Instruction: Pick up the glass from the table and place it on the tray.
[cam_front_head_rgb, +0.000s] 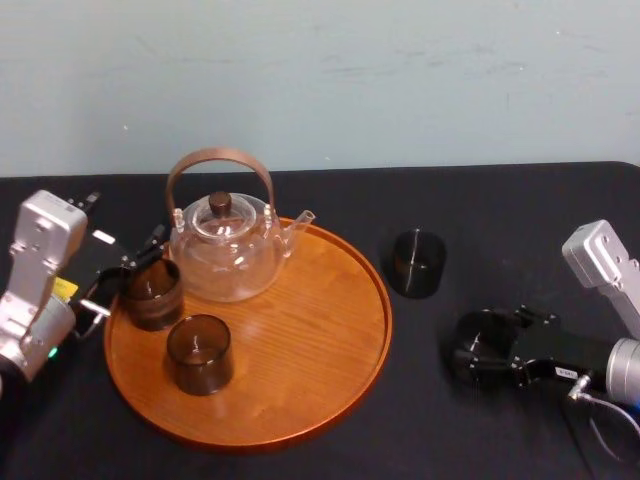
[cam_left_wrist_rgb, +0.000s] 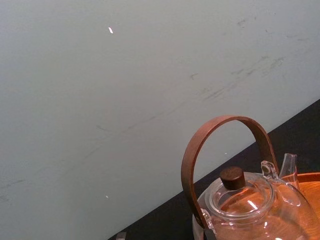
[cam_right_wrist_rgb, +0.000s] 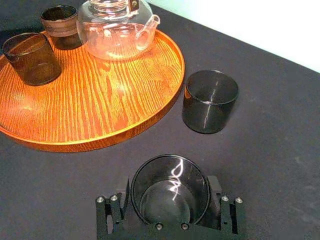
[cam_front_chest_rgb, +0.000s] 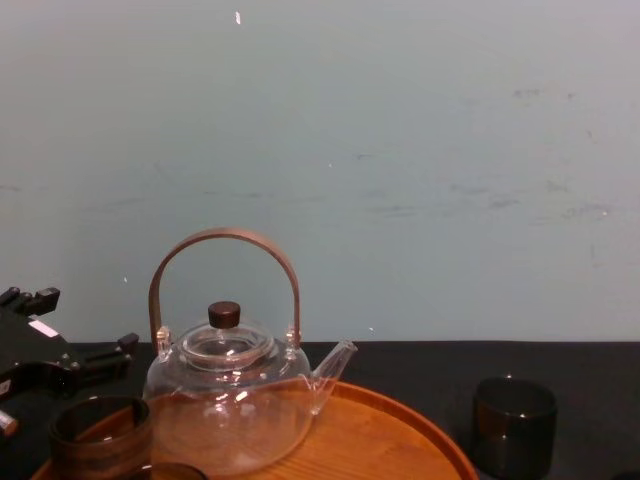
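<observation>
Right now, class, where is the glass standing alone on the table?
In the head view the glass stands right of the tray, apart from it, beyond the right gripper.

The scene is being lit evenly from above, and only faint shadows are being thrown on the black table (cam_front_head_rgb: 500, 220). White glare streaks are being reflected inside the glass (cam_right_wrist_rgb: 170, 187), sheen is being picked up by the tray (cam_right_wrist_rgb: 100, 100) and teapot (cam_front_head_rgb: 232, 250), and the wall (cam_right_wrist_rgb: 260, 25) is being washed out.
</observation>
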